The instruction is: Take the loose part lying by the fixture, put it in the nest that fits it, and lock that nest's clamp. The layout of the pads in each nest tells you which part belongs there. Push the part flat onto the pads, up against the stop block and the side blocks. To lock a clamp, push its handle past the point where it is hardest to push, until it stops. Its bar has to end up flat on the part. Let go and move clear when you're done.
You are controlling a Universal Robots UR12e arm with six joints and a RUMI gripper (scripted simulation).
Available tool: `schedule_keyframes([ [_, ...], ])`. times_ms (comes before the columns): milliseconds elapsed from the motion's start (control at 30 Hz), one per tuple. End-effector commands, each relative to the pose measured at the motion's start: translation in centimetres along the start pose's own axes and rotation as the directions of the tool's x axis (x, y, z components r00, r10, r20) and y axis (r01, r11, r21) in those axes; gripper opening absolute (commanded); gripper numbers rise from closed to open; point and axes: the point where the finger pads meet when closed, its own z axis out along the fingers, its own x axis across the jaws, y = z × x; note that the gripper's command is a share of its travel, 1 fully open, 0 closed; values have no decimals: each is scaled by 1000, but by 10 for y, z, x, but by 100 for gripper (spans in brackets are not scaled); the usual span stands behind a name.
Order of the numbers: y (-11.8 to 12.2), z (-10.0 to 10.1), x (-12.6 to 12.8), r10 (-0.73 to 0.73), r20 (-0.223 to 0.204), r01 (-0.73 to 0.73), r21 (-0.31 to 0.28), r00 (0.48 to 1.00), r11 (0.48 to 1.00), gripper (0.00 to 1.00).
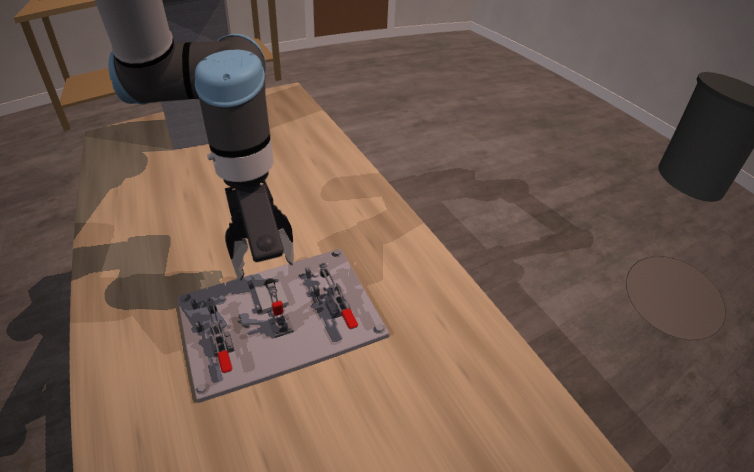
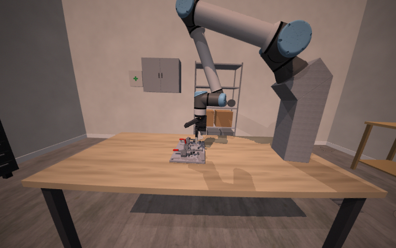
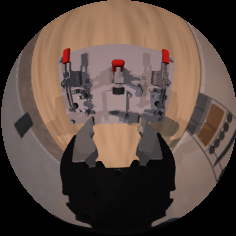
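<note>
The claw hangs about half open with nothing between its jaws, tips down over the bench just off the far edge of the fixture plate; the plate lies ahead of it and below. The middle clamp's red handle stands up, the outer two lie flat (all three run front to back); a small grey part seems to lie beside the middle nest, its heading too small to tell.

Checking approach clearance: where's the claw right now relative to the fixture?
In the top view the claw hangs open and empty over the far edge of the fixture plate, behind the middle clamp's red handle.
</note>
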Motion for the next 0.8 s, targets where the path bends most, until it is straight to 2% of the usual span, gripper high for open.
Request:
schedule_keyframes([
  [0, 2, -13, 2, 1, 0, -1, -4, 1000, 1000, 59],
  [567, 1, -13, 1, 1, 0, -1, -2, 1000, 1000, 59],
  [600, 1, -13, 1, 1, 0, -1, -2, 1000, 1000, 0],
  [767, 1, -13, 1, 1, 0, -1, -2, 1000, 1000, 0],
])
